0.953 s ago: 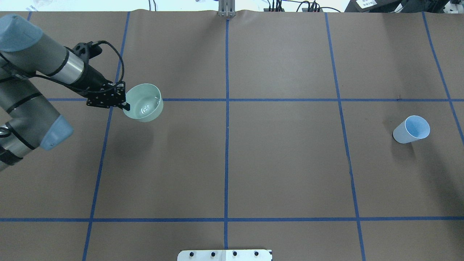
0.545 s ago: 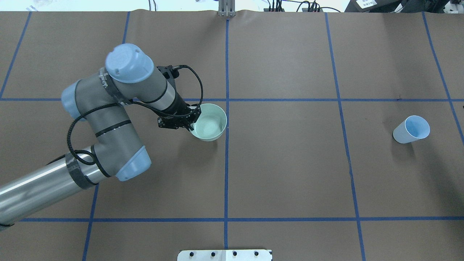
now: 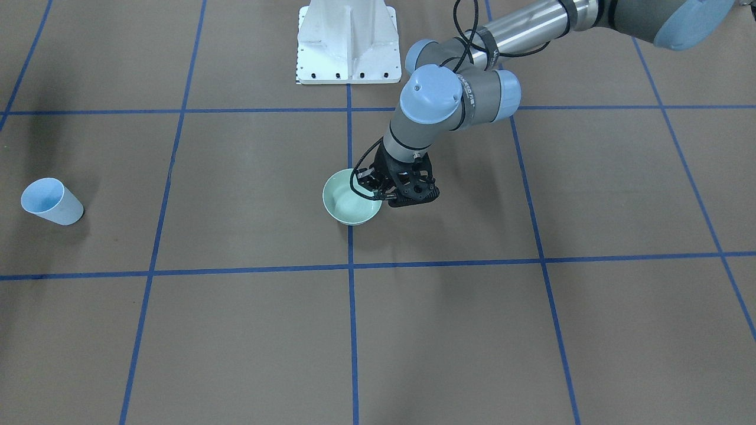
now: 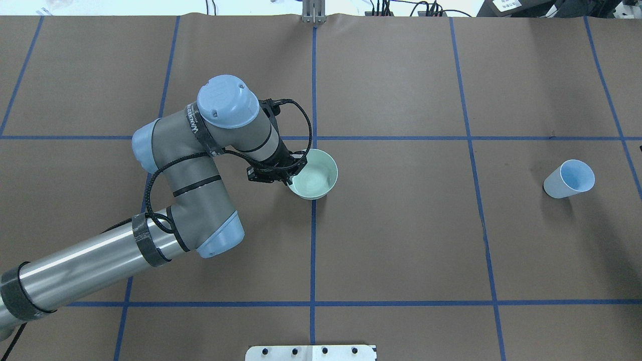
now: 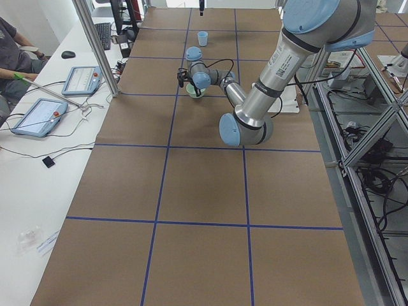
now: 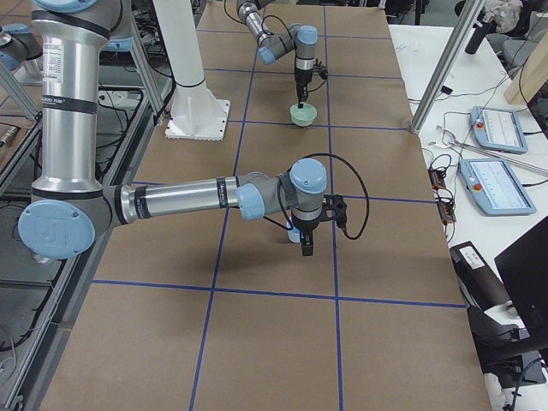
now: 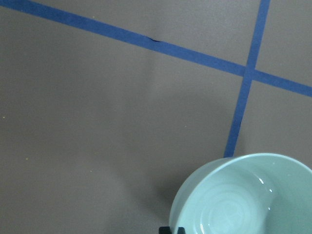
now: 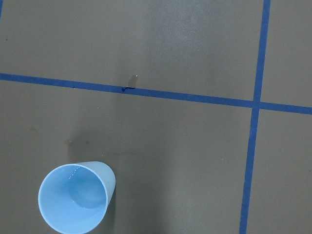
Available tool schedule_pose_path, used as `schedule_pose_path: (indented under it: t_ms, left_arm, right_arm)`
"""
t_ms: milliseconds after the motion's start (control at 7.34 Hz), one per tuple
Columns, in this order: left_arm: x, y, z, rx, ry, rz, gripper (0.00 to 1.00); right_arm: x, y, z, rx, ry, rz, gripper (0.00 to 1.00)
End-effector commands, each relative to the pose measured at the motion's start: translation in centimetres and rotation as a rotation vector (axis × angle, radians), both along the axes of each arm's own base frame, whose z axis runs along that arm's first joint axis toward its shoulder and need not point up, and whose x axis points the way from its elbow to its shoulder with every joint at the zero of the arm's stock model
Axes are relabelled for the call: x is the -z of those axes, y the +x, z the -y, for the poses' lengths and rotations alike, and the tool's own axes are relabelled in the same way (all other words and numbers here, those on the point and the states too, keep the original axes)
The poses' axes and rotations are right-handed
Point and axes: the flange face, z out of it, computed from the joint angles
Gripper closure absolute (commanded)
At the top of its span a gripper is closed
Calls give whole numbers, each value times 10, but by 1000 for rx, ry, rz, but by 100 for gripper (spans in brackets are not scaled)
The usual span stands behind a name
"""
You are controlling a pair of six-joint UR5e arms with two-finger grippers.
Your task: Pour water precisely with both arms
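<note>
As the left arm (image 4: 200, 165) stood stretched over the middle of the table (image 4: 401, 240), you had its tool (image 4: 287, 176) clamped on the rim of the pale green bowl (image 4: 316, 175), gripping the side toward the robot's left. The bowl sat level, mouth up, on the centre grid line.

The relation that mattered was sideways. The light-blue cup (image 4: 569, 179) stood upright, mouth up, well apart from the bowl toward the robot's right, with more than a full grid square of bare table between them. The right arm (image 6: 188, 199) was by far the nearer to the cup, so the likely next move was yours to make with that arm: take the cup and bring the two vessels together for the pour.

Views compared:
- **Overhead:** it gave the gap between bowl and cup but showed nothing of the right arm.
- **Right side:** here the right tool (image 6: 306, 240) appeared, well above the table and close to the cup. Whether its fingers were apart or together could not be told.
- **Right wrist:** it put the cup (image 8: 73, 202) in the lower left corner, so the tool was not around it.
- **Left wrist:** it showed glints inside the bowl (image 7: 243, 200), possibly water, though the picture was too soft to be sure.
</note>
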Motion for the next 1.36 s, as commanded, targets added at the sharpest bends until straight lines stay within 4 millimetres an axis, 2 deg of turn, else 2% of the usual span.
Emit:
schedule_pose_path:
  t_ms: [0,681,817,953,1089,1226]
  left_arm:
    - [1,10,-10,-16,-3,0,100]
    - [-5,14,-13,-21,-8,10,100]
    - [-6,14,-13,-22,-4,10,51]
    - [-7,14,-12,-11,6,15,14]
    - [-4,12,-12,-1,15,12,0]
    - [14,-1,-14,7,35,-22,0]
  right_arm:
    - [2,0,0,1,5,1,0]
    - [-1,0,0,1,-1,0,0]
    - [0,0,0,0,-1,-1,0]
    - [0,0,0,0,-1,-1,0]
    - [-2,0,0,1,-3,-1,0]
    - [2,0,0,4,9,7,0]
